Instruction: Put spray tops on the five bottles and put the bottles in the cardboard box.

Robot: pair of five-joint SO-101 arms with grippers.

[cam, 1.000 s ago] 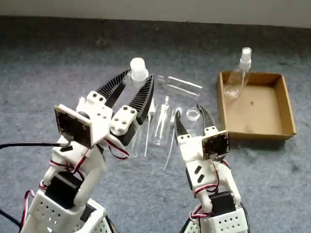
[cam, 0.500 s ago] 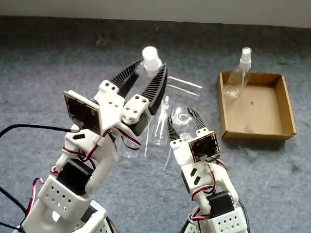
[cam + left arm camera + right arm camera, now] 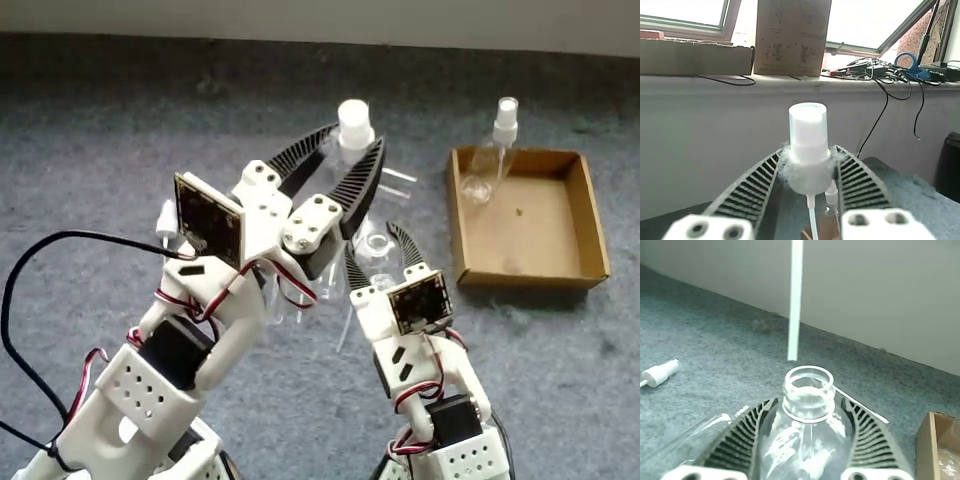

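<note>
Soft even daylight on the carpet (image 3: pixel 100 150) in the high view, shadows faint. Left wrist view: windows (image 3: pixel 685 11) blown out white, wall (image 3: pixel 715 135) below them dimmer. Small glints on the bottle (image 3: pixel 807 440) glass in the right wrist view

We see a white spray top (image 3: pixel 808 131) clamped upright in the left gripper (image 3: pixel 809 154), its dip tube (image 3: pixel 795 300) hanging just above the open neck of a clear bottle (image 3: pixel 807 440). That bottle stands upright in the right gripper (image 3: pixel 809 404). Ahead and right of that gripper, a capped bottle (image 3: pixel 488 160) leans in the cardboard box (image 3: pixel 596 220).
</note>
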